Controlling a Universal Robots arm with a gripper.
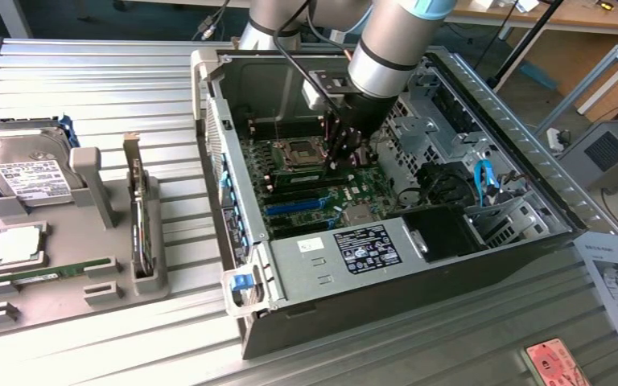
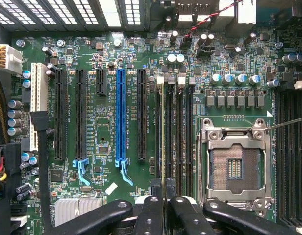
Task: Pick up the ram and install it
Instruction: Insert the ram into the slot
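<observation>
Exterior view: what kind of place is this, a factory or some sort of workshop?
Likely a robotics lab bench for computer assembly: an open computer case sits on a ribbed metal table, a grey tray beside it holds a hard drive, and the gripper holds the ram over the motherboard.

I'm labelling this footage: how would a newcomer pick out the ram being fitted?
Inside the open computer case, find the empty silver processor socket. Beside it run long black slots; the ram is the thin pale-edged stick standing edge-on along one, pinched by the tool, its neighbours bare.
</observation>
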